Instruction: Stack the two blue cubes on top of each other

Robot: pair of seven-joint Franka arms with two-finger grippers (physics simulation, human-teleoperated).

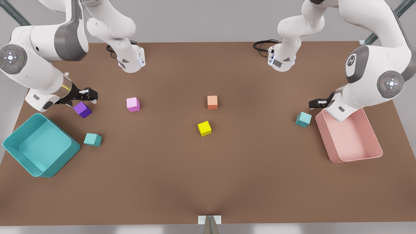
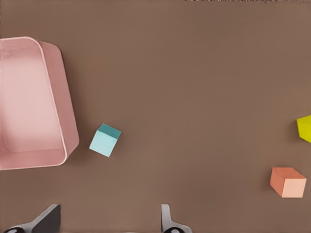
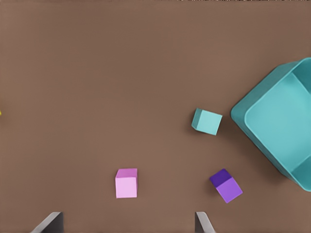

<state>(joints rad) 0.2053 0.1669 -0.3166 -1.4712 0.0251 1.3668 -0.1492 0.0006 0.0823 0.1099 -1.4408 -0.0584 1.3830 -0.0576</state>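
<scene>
Both grippers wide: left gripper (image 2: 107, 221) nr blue cube (image 2: 104, 140); right gripper (image 3: 129, 223) nr 2nd blue cube (image 3: 207, 121).

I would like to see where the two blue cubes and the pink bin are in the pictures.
blue cube near the teal bin (image 1: 92, 139): front view, middle of its top face.
blue cube near the pink bin (image 1: 303, 119): front view, centre of the cube.
pink bin (image 1: 373, 133): front view, its side wall.
</scene>
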